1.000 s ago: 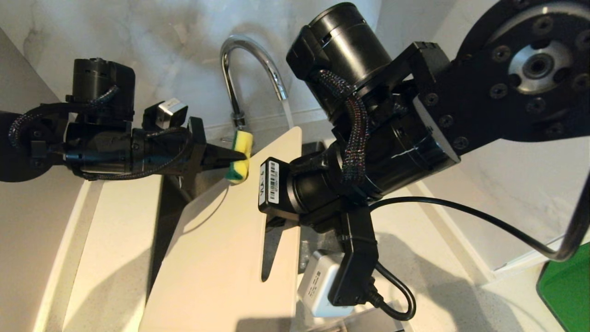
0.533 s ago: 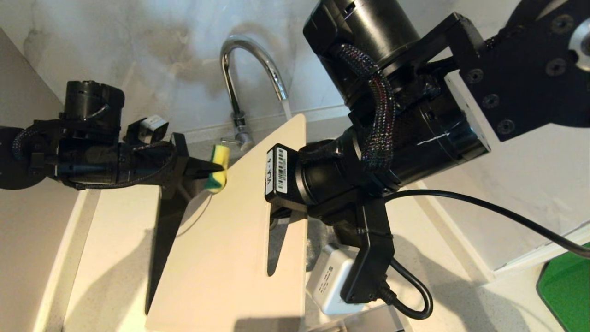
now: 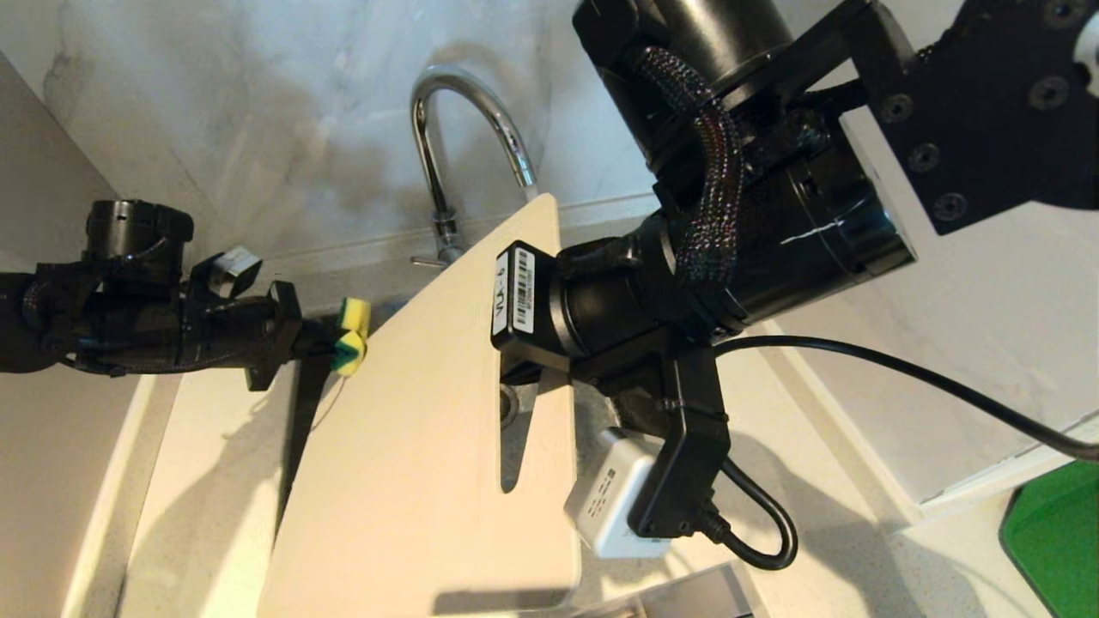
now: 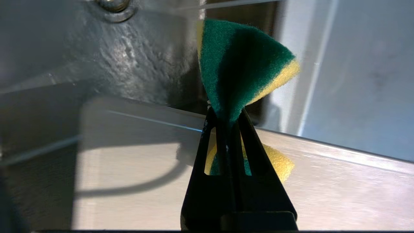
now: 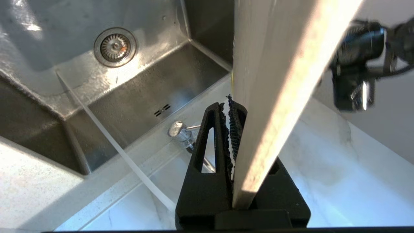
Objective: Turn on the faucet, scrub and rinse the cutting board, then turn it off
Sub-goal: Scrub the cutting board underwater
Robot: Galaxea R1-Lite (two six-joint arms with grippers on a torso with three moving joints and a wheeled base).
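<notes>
My right arm blocking sink (image 5: pixel 97 97) in head view; label text reads "VLA - 6". Right gripper (image 5: pixel 231 111) clamping cutting board (image 3: pixel 412 446); left gripper (image 4: pixel 226 121) pinching sponge (image 4: pixel 239 68).

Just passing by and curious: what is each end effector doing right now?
Left end effector: closed on the sponge.
Right end effector: closed on the edge of the cutting board.
</notes>
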